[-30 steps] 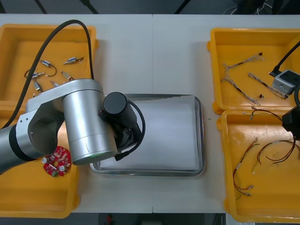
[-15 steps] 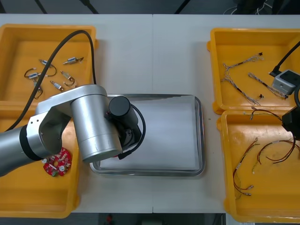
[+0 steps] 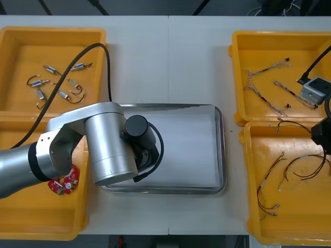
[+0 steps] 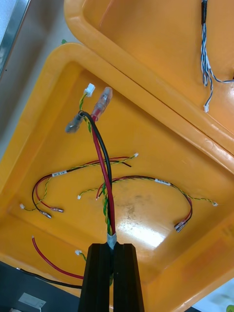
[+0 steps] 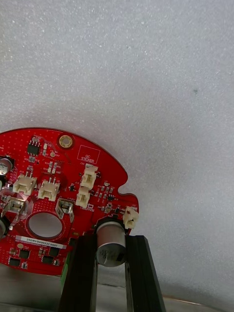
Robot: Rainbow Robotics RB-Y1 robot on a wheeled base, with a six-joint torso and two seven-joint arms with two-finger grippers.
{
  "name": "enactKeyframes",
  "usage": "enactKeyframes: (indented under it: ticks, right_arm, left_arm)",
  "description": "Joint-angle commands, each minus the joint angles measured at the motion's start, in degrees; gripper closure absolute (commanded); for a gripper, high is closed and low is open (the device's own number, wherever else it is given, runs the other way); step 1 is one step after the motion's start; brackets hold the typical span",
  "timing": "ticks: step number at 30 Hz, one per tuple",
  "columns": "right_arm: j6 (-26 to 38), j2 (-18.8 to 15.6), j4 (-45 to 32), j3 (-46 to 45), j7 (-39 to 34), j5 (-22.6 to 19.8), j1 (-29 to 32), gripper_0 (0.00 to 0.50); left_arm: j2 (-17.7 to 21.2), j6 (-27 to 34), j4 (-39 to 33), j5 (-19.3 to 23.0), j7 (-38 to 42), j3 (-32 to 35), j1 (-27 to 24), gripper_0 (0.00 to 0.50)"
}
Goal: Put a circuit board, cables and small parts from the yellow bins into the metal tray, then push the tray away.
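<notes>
Left arm [image 3: 103, 142] over metal tray [image 3: 221, 150], 9 o'clock edge. From tray: red circuit board [image 3: 64, 183] at 8 o'clock, small metal parts [image 3: 50, 70] at 10, cables [image 3: 265, 99] at 2 and 4.

Circuit board [image 5: 53, 163] cut off, binned board [image 3: 60, 184] half-hidden
</notes>
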Motion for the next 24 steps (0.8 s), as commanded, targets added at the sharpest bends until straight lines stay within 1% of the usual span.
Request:
enactKeyframes:
  ticks: [1,2,3,4,5,6,7,9,10,11,12,13,15,16,17,19,23,24]
  right_arm:
    - [-0.5,-2.4,-1.4,-1.7,-1.6,-0.5,0.4,0.500]
    - [-0.5,-2.4,-1.4,-1.7,-1.6,-0.5,0.4,0.500]
    - [-0.5,-2.4,-1.4,-1.7,-1.6,-0.5,0.4,0.500]
    - [-0.5,-2.4,-1.4,-1.7,-1.6,-0.5,0.4,0.500]
    - [-0.5,-2.4,-1.4,-1.7,-1.6,-0.5,0.4,0.500]
    - [-0.5,-2.4,-1.4,-1.7,-1.6,-0.5,0.4,0.500]
    - [-0.5,-2.4,-1.4,-1.7,-1.6,-0.5,0.4,0.500]
    - [-0.5,-2.4,-1.4,-1.7,-1.6,-0.5,0.4,0.500]
    - [-0.5,-2.4,-1.4,-1.7,-1.6,-0.5,0.4,0.500]
    - [-0.5,-2.4,-1.4,-1.7,-1.6,-0.5,0.4,0.500]
    - [-0.5,-2.4,-1.4,-1.7,-1.6,-0.5,0.4,0.500]
    - [-0.5,-2.4,-1.4,-1.7,-1.6,-0.5,0.4,0.500]
    - [-0.5,-2.4,-1.4,-1.7,-1.6,-0.5,0.4,0.500]
    - [-0.5,-2.4,-1.4,-1.7,-1.6,-0.5,0.4,0.500]
    - [-0.5,-2.4,-1.4,-1.7,-1.6,-0.5,0.4,0.500]
    - [-0.5,-2.4,-1.4,-1.7,-1.6,-0.5,0.4,0.500]
    - [-0.5,-2.4,-1.4,-1.7,-1.6,-0.5,0.4,0.500]
    - [-0.5,-2.4,-1.4,-1.7,-1.6,-0.5,0.4,0.500]
  left_arm:
    - [-1.7,-1.2,0.3,-0.4,4.7,-1.2,0.1,0.484]
    - [-1.7,-1.1,0.3,-0.4,4.8,-1.2,0.1,0.480]
    - [-1.7,-1.1,0.3,-0.5,5.0,-1.2,0.1,0.466]
    - [-1.7,-1.1,0.3,-0.5,5.0,-1.2,0.1,0.466]
    - [-1.7,-1.1,0.3,-0.5,5.1,-1.2,0.1,0.444]
    - [-1.7,-1.1,0.3,-0.5,5.1,-1.2,0.1,0.444]
    - [-1.8,-1.1,0.3,-0.8,5.1,-1.2,0.1,0.412]
    - [-1.8,-1.1,0.3,-1.2,4.9,-1.2,0.1,0.329]
    - [-1.8,-1.1,0.3,-1.2,4.9,-1.2,0.1,0.329]
    - [-1.8,-1.1,0.3,-1.5,4.7,-1.3,0.0,0.291]
    - [-1.8,-1.1,0.3,-1.6,4.7,-1.3,0.0,0.272]
    - [-1.8,-1.1,0.3,-1.8,4.7,-1.3,0.0,0.221]
    - [-1.8,-1.1,0.3,-2.2,4.7,-1.3,0.0,0.168]
    - [-1.8,-1.1,0.3,-2.3,4.6,-1.3,0.0,0.156]
    - [-1.8,-1.1,0.2,-2.5,4.5,-1.3,-0.1,0.128]
    - [-1.7,-0.5,0.0,-2.6,4.3,-1.2,-0.6,0.106]
    - [-1.2,0.4,-0.7,-2.4,4.1,-0.9,-1.4,0.088]
    - [-0.9,1.0,-1.4,-1.6,4.2,-0.7,-2.0,0.074]
